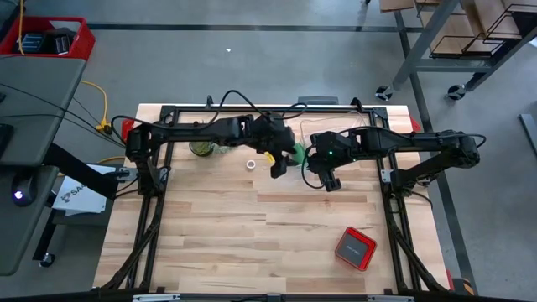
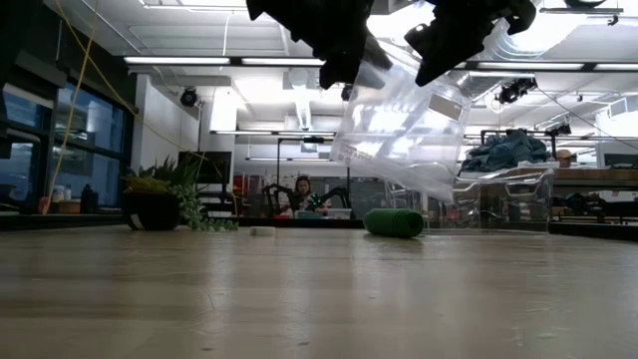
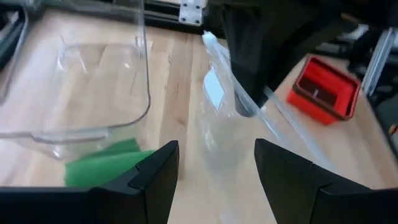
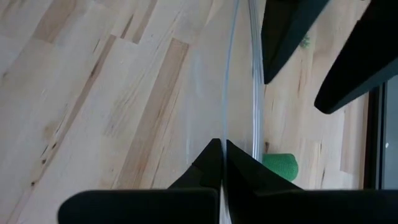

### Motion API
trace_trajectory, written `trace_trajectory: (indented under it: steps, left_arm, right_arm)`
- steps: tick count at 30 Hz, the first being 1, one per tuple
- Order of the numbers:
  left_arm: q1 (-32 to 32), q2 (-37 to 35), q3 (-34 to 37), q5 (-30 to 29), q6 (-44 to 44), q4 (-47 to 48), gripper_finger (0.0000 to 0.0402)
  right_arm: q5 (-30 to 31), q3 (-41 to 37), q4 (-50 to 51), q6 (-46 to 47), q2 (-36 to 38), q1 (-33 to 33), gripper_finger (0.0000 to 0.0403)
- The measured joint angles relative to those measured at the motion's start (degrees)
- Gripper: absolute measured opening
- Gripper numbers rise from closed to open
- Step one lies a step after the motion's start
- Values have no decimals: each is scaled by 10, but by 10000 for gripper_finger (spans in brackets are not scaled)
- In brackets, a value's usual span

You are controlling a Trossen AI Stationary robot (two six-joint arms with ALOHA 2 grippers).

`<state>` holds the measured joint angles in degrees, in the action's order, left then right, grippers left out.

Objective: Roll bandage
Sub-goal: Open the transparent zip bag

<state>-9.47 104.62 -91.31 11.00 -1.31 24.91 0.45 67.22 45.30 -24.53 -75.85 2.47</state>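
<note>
Pinching clear bag (image 2: 409, 130): right fingers (image 4: 221, 163) | left fingers (image 3: 214, 180) apart | low view: bandage (image 2: 394, 222) rolled

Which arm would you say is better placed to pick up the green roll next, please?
The left one, probably. The right hand is shut on the plastic bag, holding it above the table. The left hand is open, with the green bandage lying just ahead of it.

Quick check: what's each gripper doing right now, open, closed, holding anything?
Left gripper: open, holding nothing, beside the clear plastic bag.
Right gripper: closed on the bag's edge.
</note>
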Motion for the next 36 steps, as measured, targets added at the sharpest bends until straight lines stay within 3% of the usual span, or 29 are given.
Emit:
trace_trajectory:
  steps: [6,13,19,36]
  left_arm:
    - [7,0,0,-72,84,-28,207]
    - [7,0,0,-71,76,-36,207]
    - [7,0,-11,-20,43,-44,207]
    - [26,24,-19,-49,32,-19,207]
  right_arm:
    - [0,0,0,0,0,0,0]
    - [0,0,0,-21,0,0,0]
    - [0,0,0,-30,0,0,0]
    - [0,0,0,-45,0,2,0]
